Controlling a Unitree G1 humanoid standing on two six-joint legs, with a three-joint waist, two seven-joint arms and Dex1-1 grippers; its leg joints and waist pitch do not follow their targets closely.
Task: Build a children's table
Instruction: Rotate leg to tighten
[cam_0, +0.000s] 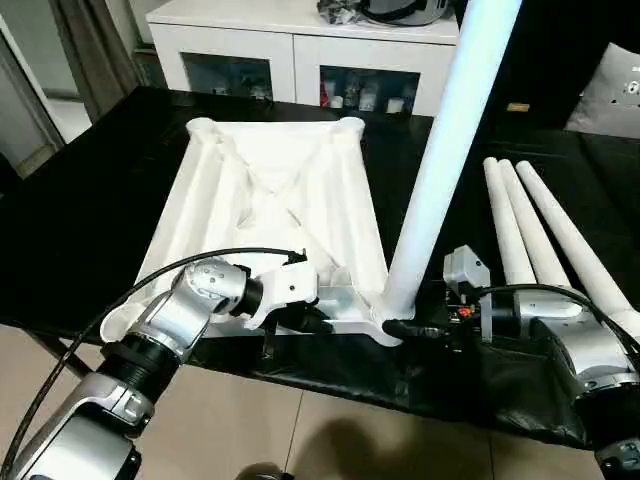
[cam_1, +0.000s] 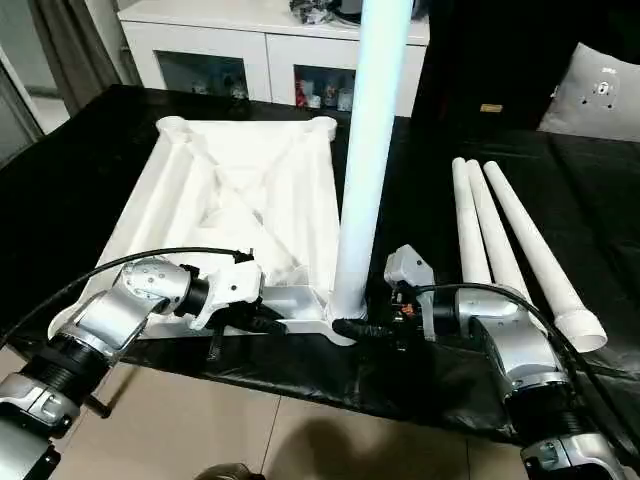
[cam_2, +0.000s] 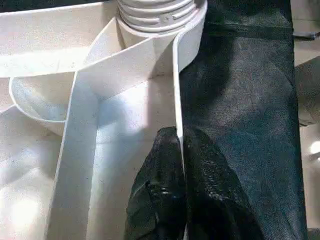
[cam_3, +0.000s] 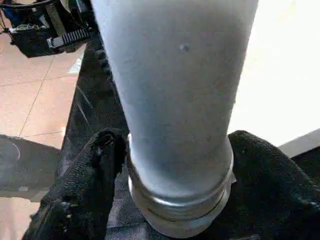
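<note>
The white plastic rectangular tabletop (cam_0: 270, 215) lay ribbed side up on the black-covered work table (cam_0: 90, 210). At its five-o'clock corner socket stood one long white tapered tube leg (cam_0: 440, 150), upright. The right gripper (cam_3: 175, 165) straddled its threaded base, fingers spread around it. The left gripper (cam_2: 181, 165) was clamped shut on the tabletop's near rim. Three spare white legs (cam_0: 545, 235) lay at three o'clock.

upright leg (cam_0: 440, 160) between tabletop (cam_0: 270, 200) and spare legs (cam_0: 545, 230)

Upright leg (cam_0: 445, 150) top cut off; cabinet (cam_0: 300, 50) contents indistinct
</note>
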